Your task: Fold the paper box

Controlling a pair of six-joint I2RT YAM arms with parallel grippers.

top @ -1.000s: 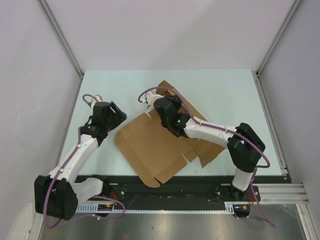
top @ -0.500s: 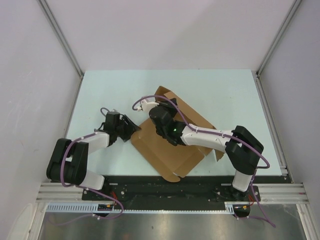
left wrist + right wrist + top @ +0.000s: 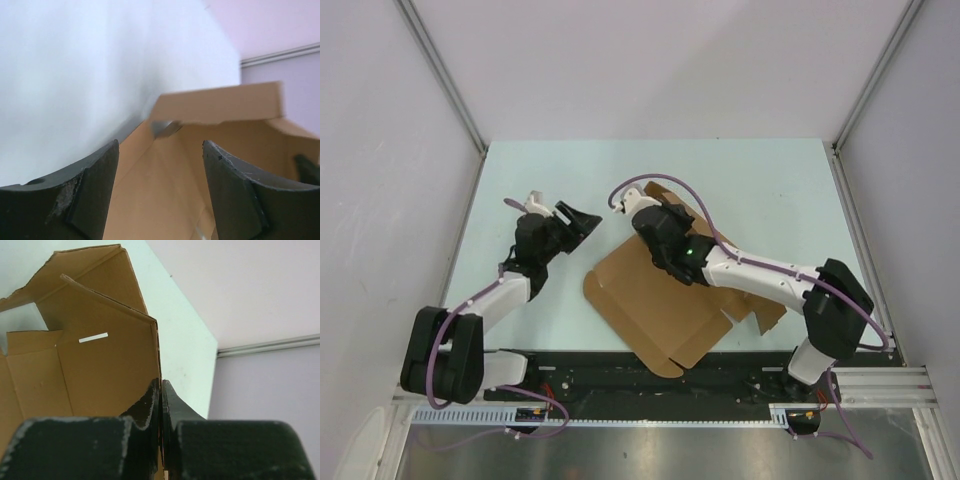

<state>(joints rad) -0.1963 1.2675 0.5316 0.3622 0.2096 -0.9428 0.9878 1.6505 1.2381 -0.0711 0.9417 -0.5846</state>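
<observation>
The box [image 3: 642, 300] lies mostly flat near the middle of the desk [image 3: 770, 180], turned at an angle, with 1 corner close to the desk's near edge. At its far end 1 panel stands raised. The right claw [image 3: 160, 386] is pressed together on the edge of that raised panel, and the cardboard runs into the seam between its 2 fingers. The left claw [image 3: 582, 221] hangs spread just left of the box's far end, pointing toward it, with nothing between its fingers [image 3: 90, 190].
</observation>
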